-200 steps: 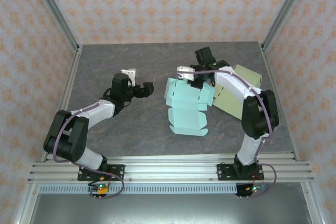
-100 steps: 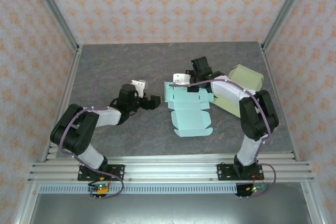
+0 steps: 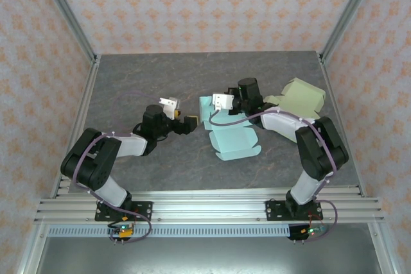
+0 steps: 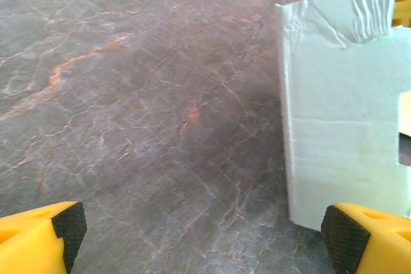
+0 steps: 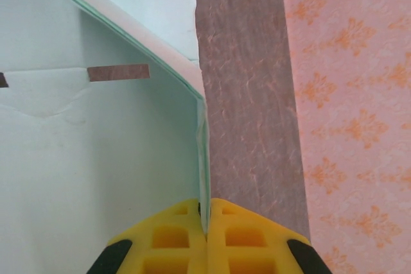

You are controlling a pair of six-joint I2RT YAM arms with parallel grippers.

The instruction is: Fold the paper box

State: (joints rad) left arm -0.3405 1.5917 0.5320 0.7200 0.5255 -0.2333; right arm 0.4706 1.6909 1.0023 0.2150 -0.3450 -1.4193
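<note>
The pale blue paper box (image 3: 236, 140) lies partly unfolded in the middle of the table, with one flap raised at its far left corner. My right gripper (image 3: 216, 111) is shut on that raised edge; in the right wrist view the yellow fingers (image 5: 173, 239) pinch the thin paper edge (image 5: 203, 158) between them, and the box's inside (image 5: 96, 152) lies to the left. My left gripper (image 3: 185, 118) hovers low just left of the box, open and holding nothing. In the left wrist view its right pad (image 4: 345, 235) is close to the box's flap (image 4: 340, 120).
A pale green paper box (image 3: 300, 97) sits at the back right, behind the right arm. Metal frame posts and patterned walls close in the grey marbled table (image 3: 148, 75) on three sides. The bare tabletop (image 4: 141, 94) lies under the left gripper.
The right gripper has turned, keeping the blue box about where it was. The left gripper has moved right, close to the box's left flap, still open.
</note>
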